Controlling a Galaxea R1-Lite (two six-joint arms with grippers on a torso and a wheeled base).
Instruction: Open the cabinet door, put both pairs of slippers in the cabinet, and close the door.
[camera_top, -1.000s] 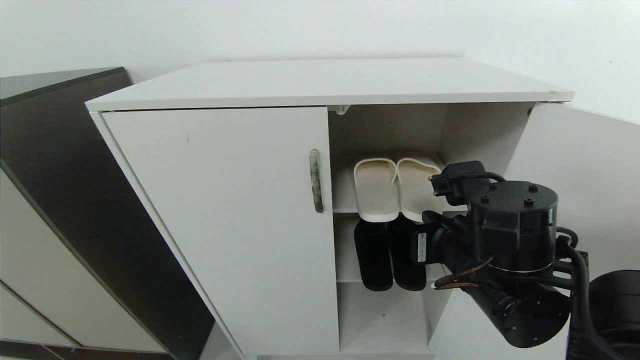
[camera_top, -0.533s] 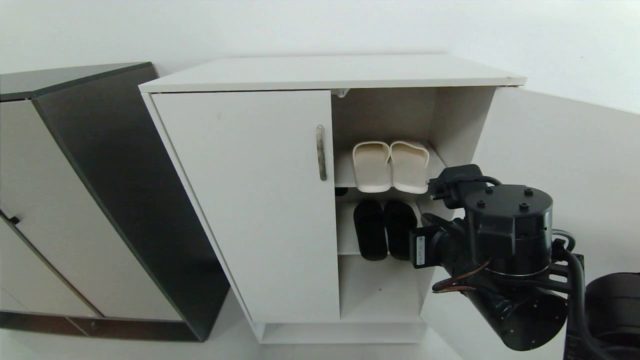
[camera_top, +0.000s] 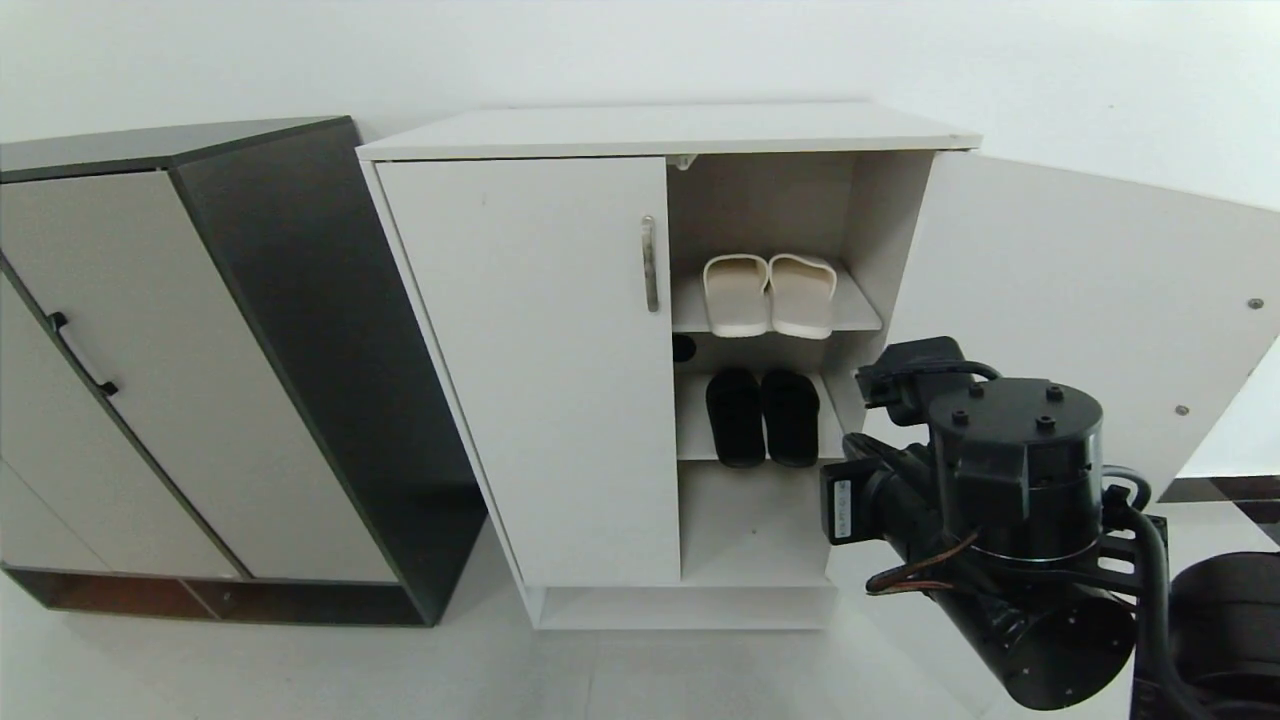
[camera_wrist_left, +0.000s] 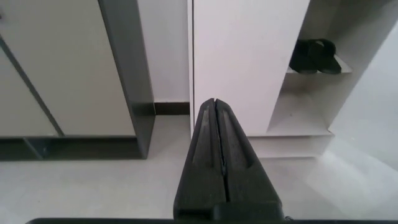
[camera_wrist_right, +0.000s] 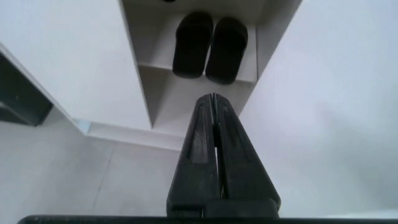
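**Both pairs shelved, door open**

From the head: white slippers (camera_top: 768, 293) on the upper shelf of the cabinet (camera_top: 660, 130), black slippers (camera_top: 762, 415) one shelf below, right door (camera_top: 1080, 300) swung wide. From the wrists: right gripper (camera_wrist_right: 214, 102) pressed together, facing the black pair; left gripper (camera_wrist_left: 214, 106) likewise together, before the shut left door (camera_wrist_left: 249, 56).

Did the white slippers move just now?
No. The white slippers sit on the same upper shelf of the cabinet; only the camera backed away.
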